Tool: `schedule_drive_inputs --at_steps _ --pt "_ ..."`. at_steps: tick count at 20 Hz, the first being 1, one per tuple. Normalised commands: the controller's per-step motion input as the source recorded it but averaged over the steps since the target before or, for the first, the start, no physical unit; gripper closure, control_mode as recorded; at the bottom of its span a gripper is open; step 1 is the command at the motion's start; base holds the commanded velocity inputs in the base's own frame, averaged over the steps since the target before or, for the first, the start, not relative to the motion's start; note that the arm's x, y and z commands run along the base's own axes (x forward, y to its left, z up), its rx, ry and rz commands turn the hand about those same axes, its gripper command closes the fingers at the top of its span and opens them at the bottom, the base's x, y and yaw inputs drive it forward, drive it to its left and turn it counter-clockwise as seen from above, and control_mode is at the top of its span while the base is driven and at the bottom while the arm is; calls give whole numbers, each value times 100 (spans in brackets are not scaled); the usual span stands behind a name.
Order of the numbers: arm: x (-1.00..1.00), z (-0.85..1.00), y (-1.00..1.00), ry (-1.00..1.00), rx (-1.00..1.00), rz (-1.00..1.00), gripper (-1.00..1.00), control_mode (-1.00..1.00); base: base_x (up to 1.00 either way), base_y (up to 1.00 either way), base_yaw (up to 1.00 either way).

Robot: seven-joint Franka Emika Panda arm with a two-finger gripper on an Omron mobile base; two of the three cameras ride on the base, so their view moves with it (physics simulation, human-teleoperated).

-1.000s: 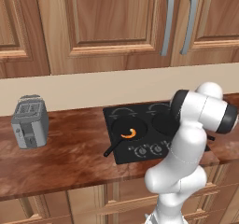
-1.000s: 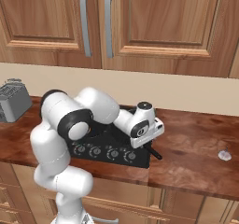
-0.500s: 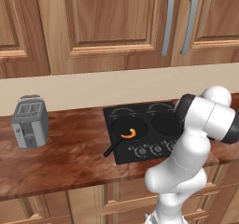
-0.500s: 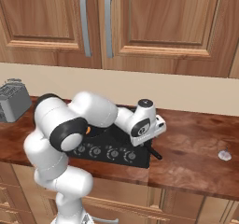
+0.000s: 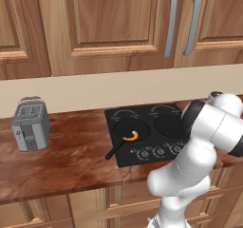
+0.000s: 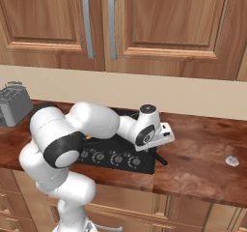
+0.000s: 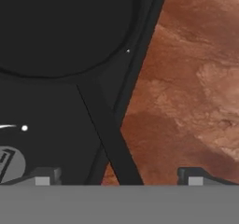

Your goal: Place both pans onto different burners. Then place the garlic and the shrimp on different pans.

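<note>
Just pan handle (image 7: 109,143) between spread fingers (image 7: 196,175)

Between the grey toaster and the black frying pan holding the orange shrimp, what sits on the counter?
Nothing: in the left base view, bare brown counter runs from the grey toaster to the black glass cooktop under the pan.

Arm bent low and forward; tool (image 7: 116,176) pointing down, fingers spread.
</note>
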Motion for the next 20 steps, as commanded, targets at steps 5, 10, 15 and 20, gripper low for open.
schedule_drive_inputs --at_steps 5,10,15,20 --pt "-15 12 -10 -10 0 -31 -100 -100 0 0 0" --pt "-7 14 -7 -17 -4 -33 -100 -100 0 0 0" --pt "0 1 -2 -18 -11 -30 -100 -100 0 0 0" --pt "-1 -1 -10 -11 -12 -27 -100 -100 0 0 0"
